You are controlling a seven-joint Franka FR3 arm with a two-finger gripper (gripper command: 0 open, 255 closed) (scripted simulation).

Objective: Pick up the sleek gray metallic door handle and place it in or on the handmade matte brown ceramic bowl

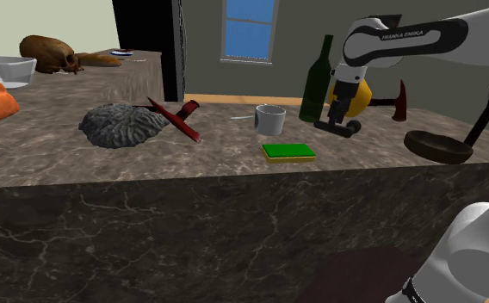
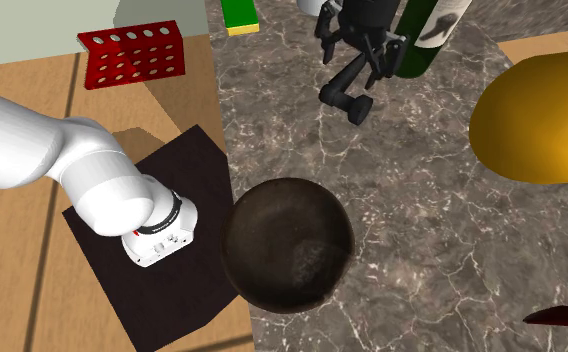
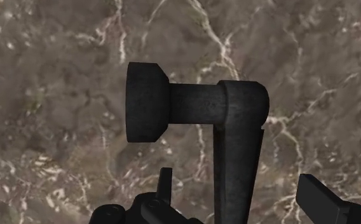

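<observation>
Dark grey door handle [image 3: 239, 121], L-shaped with a round end plate, on the brown veined stone worktop [image 1: 234, 163], right under the black pincer [image 1: 337, 110]. Wrist view: the handle's long bar runs back between the two fingers [image 3: 322, 197], and a gap shows on each side, so the pincer [image 3: 235, 178] is spread apart and has hold of nothing. Second exterior view: the pincer [image 2: 357, 50] is over the handle [image 2: 348, 95], whose plate end points toward the bowl. Shoulder view: the handle [image 1: 344, 128] is just in front of a green bottle [image 1: 316, 77] and a yellow rounded object [image 1: 361, 95]. Can't tell if the bar lies flat or tilts up. Dark brown matte bowl [image 1: 438, 146] sits upright on the worktop, to the shoulder view's right of the handle and apart from it. In the second exterior view the bowl [image 2: 288, 243] is at the worktop's edge next to the white arm. Also on the worktop: grey mug [image 1: 269, 118], flat green sponge [image 1: 288, 151], grey rock-like lump [image 1: 122, 125], hammer [image 1: 399, 99] beyond the yellow object.
</observation>
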